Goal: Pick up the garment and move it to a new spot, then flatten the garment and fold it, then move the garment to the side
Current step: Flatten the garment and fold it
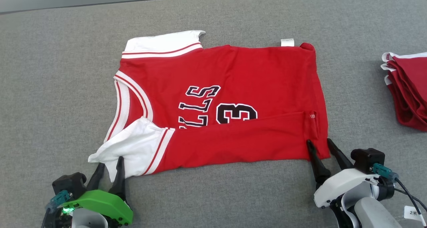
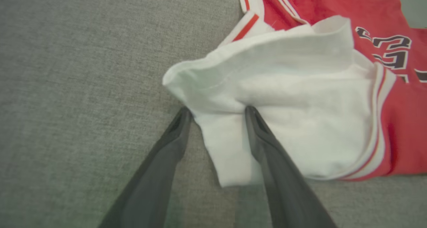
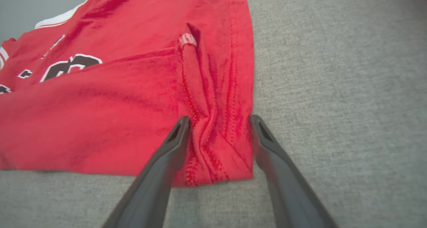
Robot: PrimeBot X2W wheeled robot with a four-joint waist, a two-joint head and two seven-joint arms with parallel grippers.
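red jersey (image 1: 233,98) lies mid-surface (image 1: 50,71), long axis left-right: shoulders left, hem right, near edge folded over. bare room all round – just a red stack (image 1: 408,88) far right. left fingers (image 1: 117,174) spread astride the white sleeve corner (image 2: 283,121), right fingers (image 1: 317,161) spread astride the hem corner (image 3: 217,144) – wrist views show puckered cloth between them.

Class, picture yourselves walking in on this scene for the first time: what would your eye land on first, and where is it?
The bright red basketball jersey with white trim and black lettering lies mid-table on grey fabric, near edge folded over. The left gripper straddles its white sleeve at near left, the right gripper its red hem corner at near right, both open. A stack of red garments sits at the right edge.
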